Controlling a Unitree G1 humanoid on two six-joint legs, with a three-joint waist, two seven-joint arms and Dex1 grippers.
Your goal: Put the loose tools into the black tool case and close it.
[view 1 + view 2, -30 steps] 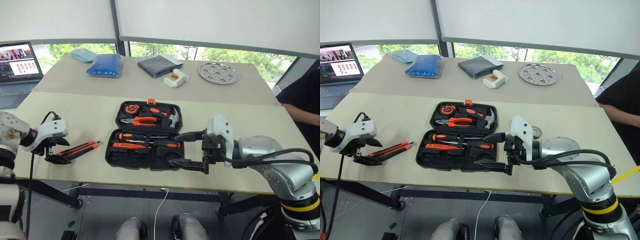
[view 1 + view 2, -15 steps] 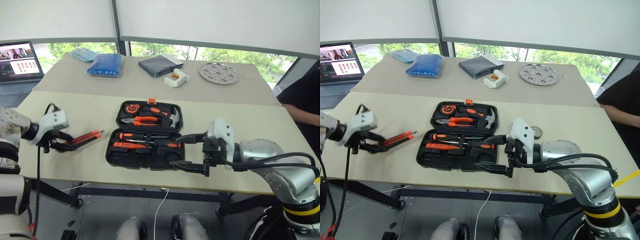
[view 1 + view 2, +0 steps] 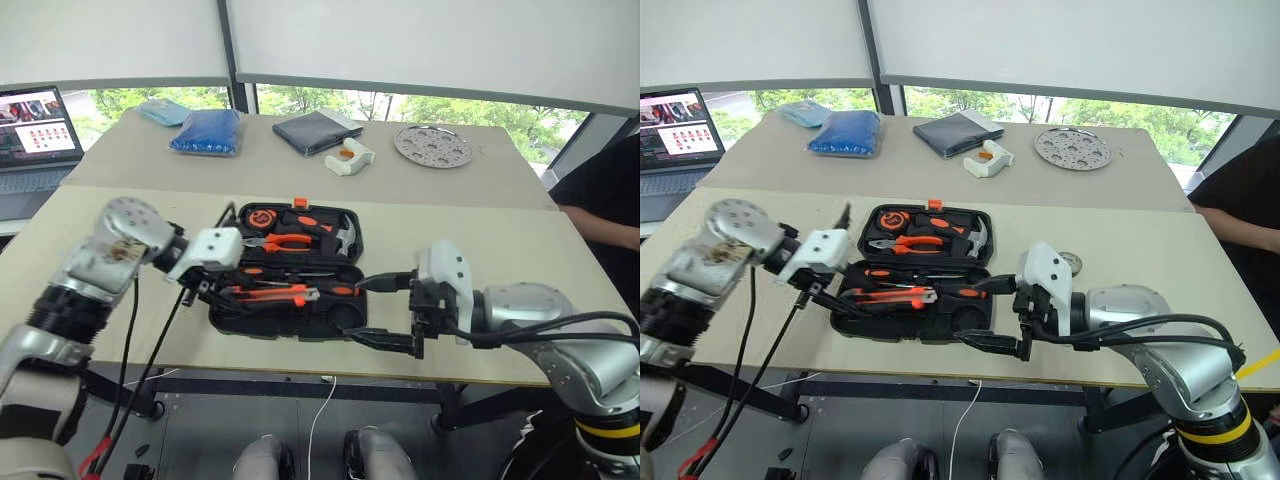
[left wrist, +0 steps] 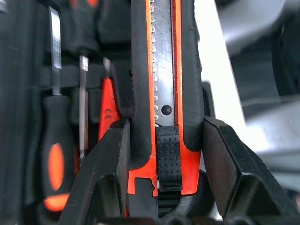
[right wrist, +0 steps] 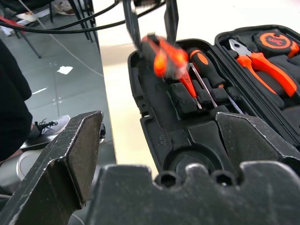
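The black tool case [image 3: 290,330] lies open in the middle of the near table. Its far half holds pliers [image 3: 290,241], a hammer and a tape measure. My left gripper [image 4: 164,154] is shut on an orange-and-black utility knife [image 3: 278,294], which it holds just above the near half of the case. Two screwdrivers [image 5: 206,70] lie in recesses beside the knife. My right gripper [image 3: 383,312] stands open at the case's near right corner, pointing left, with nothing between its fingers.
A laptop stands left of the tables. On the far table are a blue bag [image 3: 210,130], a dark pouch [image 3: 315,130], a white holder [image 3: 350,155] and a round metal plate [image 3: 432,145]. A small round object [image 3: 1072,262] lies behind my right wrist. A person [image 3: 600,190] stands at the right edge.
My left gripper closed on the utility knife at the table's left, lifted it and swung right to above the case. The right arm has kept still.
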